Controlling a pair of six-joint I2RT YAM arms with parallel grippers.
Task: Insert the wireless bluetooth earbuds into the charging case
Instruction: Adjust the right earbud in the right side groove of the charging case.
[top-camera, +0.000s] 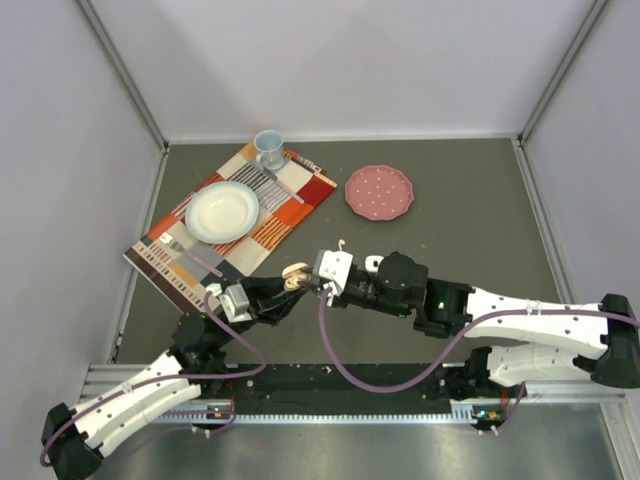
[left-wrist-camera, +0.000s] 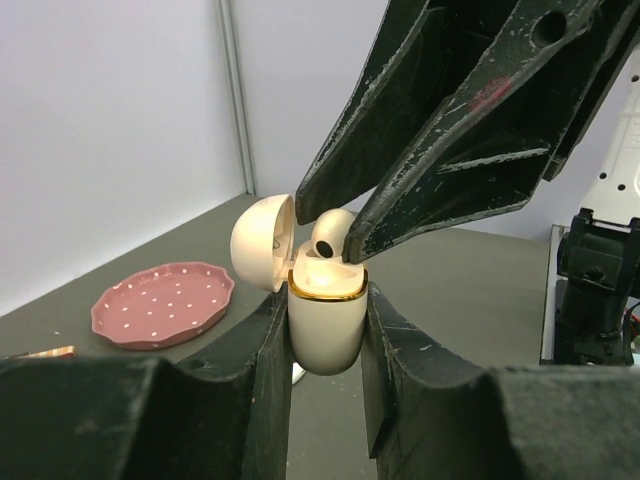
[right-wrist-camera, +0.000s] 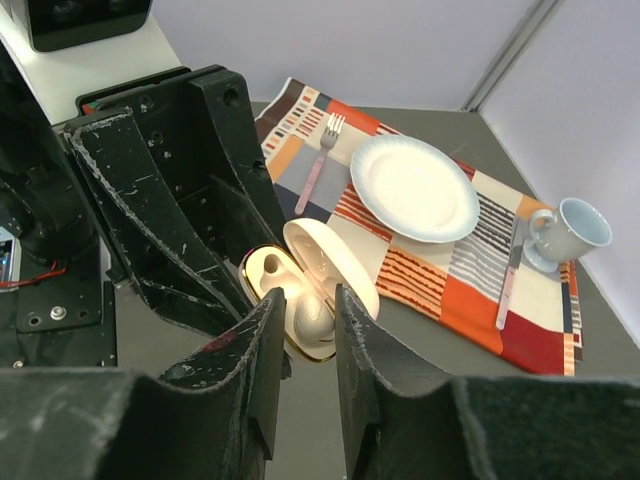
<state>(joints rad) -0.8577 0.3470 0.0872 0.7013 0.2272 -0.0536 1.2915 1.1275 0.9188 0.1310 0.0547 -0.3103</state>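
Note:
My left gripper (left-wrist-camera: 325, 312) is shut on the cream charging case (left-wrist-camera: 325, 335) and holds it upright above the table. The case has a gold rim, and its lid (left-wrist-camera: 262, 243) is hinged open. My right gripper (right-wrist-camera: 310, 300) comes in from the right and is shut on a whitish earbud (right-wrist-camera: 313, 318). The earbud sits in one socket of the case, with its head (left-wrist-camera: 328, 240) above the rim. The other socket (right-wrist-camera: 266, 268) is empty. In the top view the two grippers meet at the case (top-camera: 296, 274) near the table's front centre. Another earbud lies on the table, just behind the right gripper.
A striped placemat (top-camera: 290, 215) at the back left holds a white plate (top-camera: 222, 211), a pale blue cup (top-camera: 268, 147), a fork (right-wrist-camera: 320, 160) and a knife (right-wrist-camera: 508, 285). A pink dotted plate (top-camera: 379, 192) lies at the back centre.

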